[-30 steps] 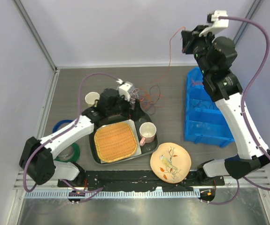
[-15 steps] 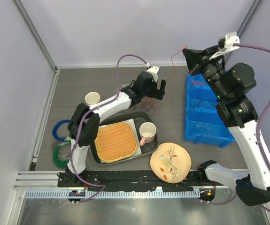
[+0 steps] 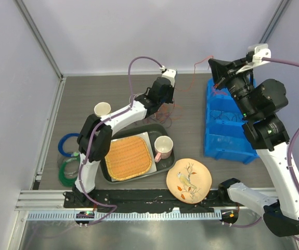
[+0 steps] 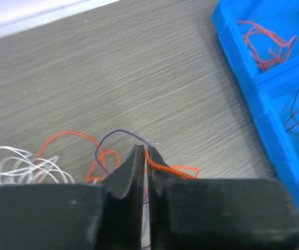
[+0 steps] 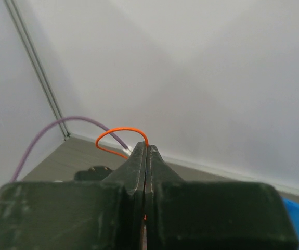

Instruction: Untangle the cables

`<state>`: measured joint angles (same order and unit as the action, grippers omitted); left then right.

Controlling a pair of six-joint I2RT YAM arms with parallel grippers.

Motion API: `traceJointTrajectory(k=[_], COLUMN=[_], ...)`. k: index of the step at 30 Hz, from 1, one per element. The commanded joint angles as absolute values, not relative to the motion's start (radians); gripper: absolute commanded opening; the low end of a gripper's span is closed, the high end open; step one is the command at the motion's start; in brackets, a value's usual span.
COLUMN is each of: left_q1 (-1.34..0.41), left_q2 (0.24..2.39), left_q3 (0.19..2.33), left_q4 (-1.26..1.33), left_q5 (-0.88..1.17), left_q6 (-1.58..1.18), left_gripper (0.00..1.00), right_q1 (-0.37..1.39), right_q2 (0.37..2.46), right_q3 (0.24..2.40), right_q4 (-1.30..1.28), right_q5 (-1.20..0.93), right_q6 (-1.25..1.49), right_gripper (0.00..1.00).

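Cables knotted on the table, an orange strand in each gripper.
The cables (image 3: 168,114) lie in a loose bunch at 12 o'clock from the tray (image 3: 160,166). They look hair-thin, limp and light, likely to snag and slip, so take one strand at a free loop, never the clump. Your left gripper (image 4: 145,154) is pinched almost closed on an orange strand (image 4: 172,167) beside a purple loop. Your right gripper (image 5: 146,150), raised at 2 o'clock from the bunch, is clamped on an orange loop (image 5: 119,133).
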<state>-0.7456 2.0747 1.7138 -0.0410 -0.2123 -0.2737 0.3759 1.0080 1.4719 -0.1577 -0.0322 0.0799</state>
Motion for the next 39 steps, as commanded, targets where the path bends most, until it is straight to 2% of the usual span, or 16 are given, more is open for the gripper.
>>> traceJointTrajectory(k=[1, 6, 9, 11, 14, 15, 18, 21, 25, 29, 33, 39], left_q1=[-0.741, -0.742, -0.742, -0.742, -0.741, -0.742, -0.742, -0.742, -0.742, -0.742, -0.745, -0.77], left_q2=[1.936, 1.778, 1.697, 1.663, 1.602, 1.588, 1.533, 1.503, 1.485, 1.463, 1.451, 1.411], left_q3=[1.668, 1.55, 1.543, 1.578, 1.612, 1.615, 1.629, 1.655, 1.68, 1.664, 1.675, 1.649], left_q4=[0.084, 0.146, 0.12, 0.059, 0.003, 0.003, 0.003, -0.031, -0.061, -0.06, -0.051, -0.042], left_q5=[-0.276, -0.319, -0.34, -0.328, -0.272, -0.255, -0.183, -0.146, -0.091, 0.114, 0.271, 0.357], left_q6=[-0.232, -0.192, -0.176, -0.169, -0.166, -0.167, -0.179, -0.181, -0.199, -0.26, -0.336, -0.348], left_gripper=[0.0, 0.0, 0.0, 0.0, 0.0, 0.0, 0.0, 0.0, 0.0, 0.0, 0.0, 0.0], right_q1=[0.376, 0.376, 0.376, 0.376, 0.376, 0.376, 0.376, 0.376, 0.376, 0.379, 0.379, 0.379], right_q2=[0.973, 0.989, 1.052, 1.09, 1.16, 1.182, 1.189, 1.166, 1.088, 0.997, 1.022, 1.133], right_q3=[1.347, 1.269, 1.256, 1.24, 1.233, 1.227, 1.181, 1.129, 1.063, 0.956, 0.93, 1.003], right_q4=[-0.112, -0.084, -0.089, -0.08, -0.075, -0.08, -0.061, -0.046, -0.026, 0.132, 0.326, 0.305], right_q5=[0.049, 0.04, 0.081, 0.086, -0.044, -0.126, -0.24, -0.394, -0.586, -0.728, -0.703, -0.6], right_q6=[0.074, 0.066, 0.008, -0.044, -0.155, -0.216, -0.277, -0.365, -0.445, -0.361, -0.195, -0.112], right_gripper=[0.01, 0.01, 0.04, 0.14, 0.44, 0.58, 0.73, 0.78, 0.79, 0.82, 0.84, 0.84])
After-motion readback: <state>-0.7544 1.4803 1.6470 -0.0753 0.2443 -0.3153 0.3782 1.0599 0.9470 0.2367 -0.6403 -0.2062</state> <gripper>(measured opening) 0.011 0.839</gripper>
